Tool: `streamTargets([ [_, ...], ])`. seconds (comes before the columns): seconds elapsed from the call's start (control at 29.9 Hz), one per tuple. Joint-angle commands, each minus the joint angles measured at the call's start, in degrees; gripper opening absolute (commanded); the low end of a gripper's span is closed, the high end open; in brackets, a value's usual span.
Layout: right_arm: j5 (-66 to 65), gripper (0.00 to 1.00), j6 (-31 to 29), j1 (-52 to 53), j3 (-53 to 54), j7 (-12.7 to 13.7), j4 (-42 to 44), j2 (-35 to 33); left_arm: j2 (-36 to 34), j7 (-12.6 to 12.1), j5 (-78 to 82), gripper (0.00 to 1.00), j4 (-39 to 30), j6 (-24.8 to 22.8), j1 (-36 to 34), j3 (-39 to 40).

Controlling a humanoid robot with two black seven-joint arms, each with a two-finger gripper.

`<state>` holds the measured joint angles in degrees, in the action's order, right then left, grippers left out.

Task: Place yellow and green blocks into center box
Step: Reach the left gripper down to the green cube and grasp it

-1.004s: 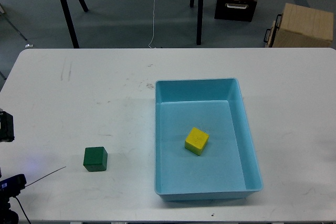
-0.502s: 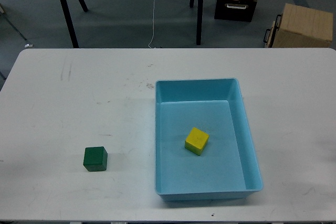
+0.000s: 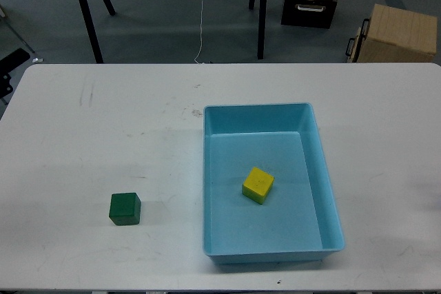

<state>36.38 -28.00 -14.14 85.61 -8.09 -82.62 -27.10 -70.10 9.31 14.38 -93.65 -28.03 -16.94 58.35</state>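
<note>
Only part of left hand in view, grip state unknown; green block (image 3: 125, 208) left of box (image 3: 331, 191), a clumsy grasp could shove it away.

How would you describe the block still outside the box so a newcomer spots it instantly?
Start at the white table and find the light blue box right of centre. Look left of the box's near corner, across bare tabletop: the green block sits there alone, touching nothing. It is the only dark green cube, and unlike the yellow block, it lies on the table, not inside the box.
</note>
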Motion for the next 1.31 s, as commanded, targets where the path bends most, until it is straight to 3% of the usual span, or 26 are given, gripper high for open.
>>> streamTargets([
  [0.0,0.00,1.00,0.00,-0.01,0.08,0.00,0.00,-0.06,1.19,0.01,0.73,1.00,4.96,0.03,-19.22,-18.75],
  [0.23,0.00,1.00,0.00,-0.01,0.26,0.00,0.00,-0.06,2.68,-1.13,1.17,1.00,5.93,0.03,-52.36,-52.86],
  [0.33,0.00,1.00,0.00,-0.01,0.00,0.00,-0.09,-0.06,6.27,-3.85,1.61,1.00,7.24,0.03,-62.56,-64.64],
  [0.44,0.00,1.00,0.00,-0.01,-0.09,0.00,-0.09,-0.06,11.10,-4.56,3.28,1.00,10.14,0.03,-69.17,-73.97],
  [0.6,0.00,1.00,0.00,-0.01,0.35,0.00,-0.18,-0.68,21.91,-5.00,12.66,1.00,12.79,0.03,-74.71,-90.66],
  [0.8,0.00,1.00,0.00,-0.01,0.35,0.00,-0.09,-0.59,29.48,-5.09,17.61,1.00,7.70,0.03,-84.29,-112.38],
  [1.0,0.00,1.00,0.00,-0.10,-0.18,-0.08,-0.09,-0.06,32.82,-5.18,17.61,1.00,5.05,0.03,-85.10,-116.09],
  [1.27,0.00,1.00,0.00,-0.27,0.43,-0.08,0.00,-0.15,38.45,-5.09,17.52,1.00,10.14,0.03,-79.57,-115.92],
])
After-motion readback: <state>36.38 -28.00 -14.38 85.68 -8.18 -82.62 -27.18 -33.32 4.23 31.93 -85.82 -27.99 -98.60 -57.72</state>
